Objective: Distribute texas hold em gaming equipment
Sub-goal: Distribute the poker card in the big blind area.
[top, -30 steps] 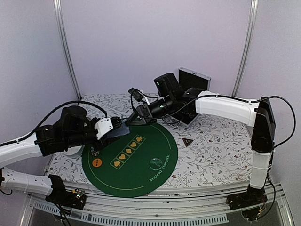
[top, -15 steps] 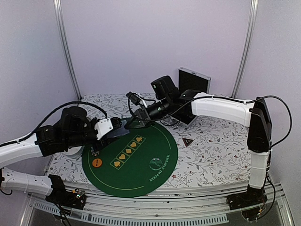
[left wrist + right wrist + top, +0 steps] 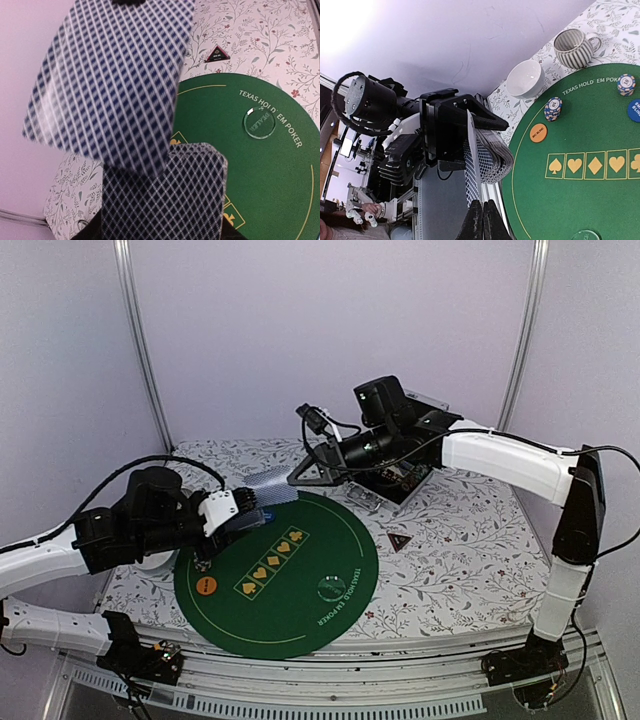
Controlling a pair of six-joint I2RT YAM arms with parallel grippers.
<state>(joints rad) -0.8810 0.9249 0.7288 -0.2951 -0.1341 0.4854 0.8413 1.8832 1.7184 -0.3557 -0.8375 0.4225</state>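
A single diamond-backed playing card (image 3: 110,80) is pinched at one short end by the right gripper (image 3: 482,216), its fingers closed down to the card's thickness. The card hangs in the air over the far-left rim of the green Texas Hold'em mat (image 3: 300,610), just beside the deck (image 3: 165,195), which the left gripper (image 3: 243,512) clamps between its fingers.

The card's long axis runs from the right gripper toward the left one. Dealing it should therefore mean swinging it clear of the deck and down onto the mat, and the right arm alone carries it.

The left wrist view shows most of the card's back, blurred and overlapping the deck's top edge; whether they touch is unclear. The right wrist view shows the card only edge-on. It also shows a chip stack (image 3: 553,108) on the mat, which is partly hidden in the top view.
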